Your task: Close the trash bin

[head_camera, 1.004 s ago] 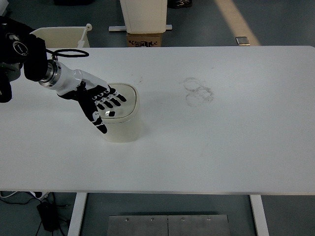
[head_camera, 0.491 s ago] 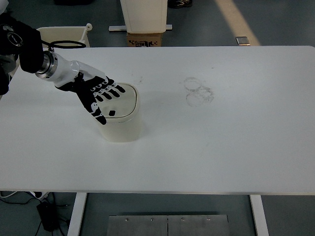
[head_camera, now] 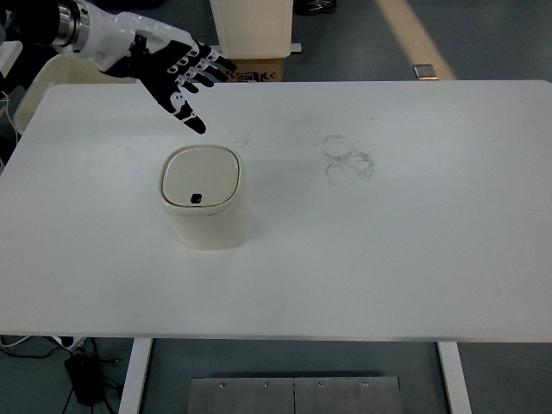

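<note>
A small cream trash bin (head_camera: 205, 203) stands on the white table (head_camera: 388, 250), left of centre. Its square lid lies flat and shut, with a small dark button near the lid's front edge. My left hand (head_camera: 183, 73) hovers high above the table's far left part, well behind and above the bin, touching nothing. Its black and white fingers (head_camera: 211, 65) are spread and hold nothing. No right arm shows.
Faint ring-shaped scuff marks (head_camera: 348, 160) lie on the table right of the bin. Beyond the far edge stand a white cabinet on a cardboard box (head_camera: 254, 69) and a cream container (head_camera: 39, 86) at the left. A metal plate (head_camera: 293, 394) shows below the near edge.
My left hand rested on the bin's lid a second ago. It has lifted off and pulled back up and away toward the far left, leaving the lid flat.
</note>
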Motion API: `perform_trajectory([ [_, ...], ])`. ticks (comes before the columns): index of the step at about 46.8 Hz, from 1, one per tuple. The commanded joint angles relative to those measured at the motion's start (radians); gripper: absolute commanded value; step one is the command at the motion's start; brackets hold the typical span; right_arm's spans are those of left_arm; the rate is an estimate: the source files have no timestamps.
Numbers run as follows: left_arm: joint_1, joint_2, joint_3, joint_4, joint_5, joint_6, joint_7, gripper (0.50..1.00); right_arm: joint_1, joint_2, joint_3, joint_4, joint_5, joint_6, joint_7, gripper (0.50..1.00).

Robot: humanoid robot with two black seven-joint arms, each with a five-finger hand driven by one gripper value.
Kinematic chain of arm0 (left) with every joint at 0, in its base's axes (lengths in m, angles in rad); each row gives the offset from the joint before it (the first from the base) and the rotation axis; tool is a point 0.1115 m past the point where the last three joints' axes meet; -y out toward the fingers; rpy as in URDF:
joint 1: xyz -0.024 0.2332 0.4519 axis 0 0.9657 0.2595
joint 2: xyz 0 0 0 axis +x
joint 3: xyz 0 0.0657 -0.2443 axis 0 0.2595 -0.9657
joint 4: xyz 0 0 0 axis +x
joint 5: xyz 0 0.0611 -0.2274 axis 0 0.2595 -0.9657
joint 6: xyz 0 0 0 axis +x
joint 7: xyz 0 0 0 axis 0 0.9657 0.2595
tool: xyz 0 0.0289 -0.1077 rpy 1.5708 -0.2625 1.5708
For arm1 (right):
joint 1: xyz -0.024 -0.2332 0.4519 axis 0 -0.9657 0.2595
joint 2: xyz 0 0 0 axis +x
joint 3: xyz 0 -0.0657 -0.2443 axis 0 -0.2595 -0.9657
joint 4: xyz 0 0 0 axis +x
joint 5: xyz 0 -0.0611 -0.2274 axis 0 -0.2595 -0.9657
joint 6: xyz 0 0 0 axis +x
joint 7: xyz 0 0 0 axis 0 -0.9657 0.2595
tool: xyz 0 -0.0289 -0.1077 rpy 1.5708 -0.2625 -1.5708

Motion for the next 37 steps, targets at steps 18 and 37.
perform_trajectory([
  [18,0.148,0.12,-0.242,0.207,-0.056,0.001,-0.007,1.0,0.0,0.0,0.0,0.001,-0.001,0.0,0.0,0.991],
  [37,0.513,0.183,-0.716,0.43,-0.1,0.011,-0.015,1.0,0.0,0.0,0.0,0.001,-0.001,0.0,0.0,0.991],
])
